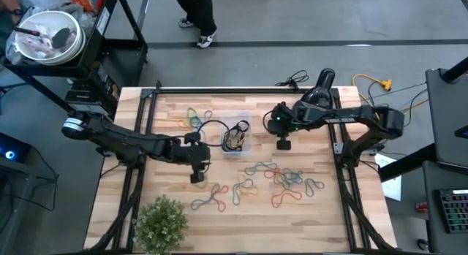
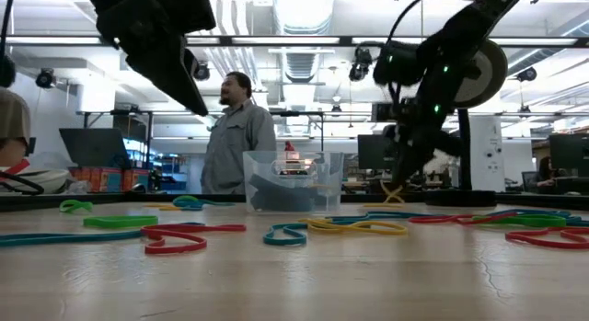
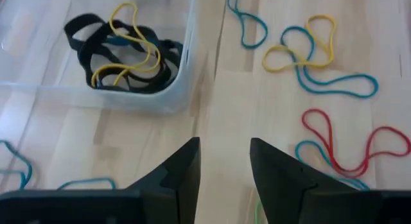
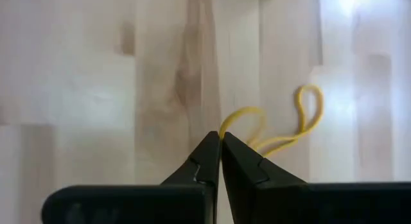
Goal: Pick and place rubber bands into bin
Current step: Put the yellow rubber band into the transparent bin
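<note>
Logging scene, large items first: we record the worktop (image 1: 314, 218) as pale planks; both arms reach over it.
Bin: clear tub (image 1: 236, 135) near the worktop's middle, toward the far edge; black and yellow loops already lie inside it (image 3: 122, 54).
Loose rubber bands: most are scattered (image 1: 281, 178) on the near half of the worktop, in front of the bin; a few more lie beyond the bin's left side (image 1: 196, 116).
Right tool (image 4: 221, 153): jaws together, tips pinching one strand of a yellow band (image 4: 282, 131), which trails out beyond the tips over bare wood. We place this tool just right of the bin, well apart from the main scatter.
Left tool (image 3: 223, 163): jaws apart, nothing between them, hovering just in front of the bin's near left corner. Red (image 3: 350, 144), blue and yellow loops lie near it but not touching.
Handling, our judgement: each band is very light, thin and floppy; it will sag and swing once lifted.
Grip point, our judgement: a single strand anywhere on the loop serves; overlapping neighbours may drag along.
Slip risk, our judgement: thin strand could escape the tips if caught only at their edge.
</note>
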Tool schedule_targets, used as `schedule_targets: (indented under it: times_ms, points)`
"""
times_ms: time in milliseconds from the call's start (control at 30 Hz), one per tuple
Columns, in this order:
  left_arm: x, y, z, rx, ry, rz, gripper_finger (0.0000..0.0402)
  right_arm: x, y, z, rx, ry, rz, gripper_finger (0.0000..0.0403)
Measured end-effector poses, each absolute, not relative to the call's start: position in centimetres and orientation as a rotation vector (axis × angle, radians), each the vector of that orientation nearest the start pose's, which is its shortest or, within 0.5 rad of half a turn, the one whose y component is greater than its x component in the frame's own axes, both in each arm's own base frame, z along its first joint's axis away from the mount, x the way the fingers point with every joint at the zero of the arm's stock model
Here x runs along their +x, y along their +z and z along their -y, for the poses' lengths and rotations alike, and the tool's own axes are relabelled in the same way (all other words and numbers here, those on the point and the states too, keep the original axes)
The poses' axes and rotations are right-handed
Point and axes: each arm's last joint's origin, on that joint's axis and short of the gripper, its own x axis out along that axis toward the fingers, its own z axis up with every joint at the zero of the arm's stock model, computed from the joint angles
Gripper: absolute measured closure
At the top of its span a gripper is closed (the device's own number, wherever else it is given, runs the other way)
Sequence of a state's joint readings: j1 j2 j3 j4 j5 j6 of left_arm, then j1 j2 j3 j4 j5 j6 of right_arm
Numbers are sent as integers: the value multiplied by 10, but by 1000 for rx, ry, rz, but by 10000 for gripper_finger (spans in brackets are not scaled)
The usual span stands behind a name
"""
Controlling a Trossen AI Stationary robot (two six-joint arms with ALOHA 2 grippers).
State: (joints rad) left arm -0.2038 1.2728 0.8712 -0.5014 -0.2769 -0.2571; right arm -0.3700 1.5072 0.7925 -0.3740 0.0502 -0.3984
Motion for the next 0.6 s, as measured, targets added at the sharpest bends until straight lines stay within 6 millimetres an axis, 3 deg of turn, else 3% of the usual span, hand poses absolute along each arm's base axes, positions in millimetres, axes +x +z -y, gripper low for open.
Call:
schedule_targets:
  times_ms: [600]
  points:
    - [229, 202, 37, 9, 337, -951, 281, 240, 253, 58, -303, -143, -682, 395]
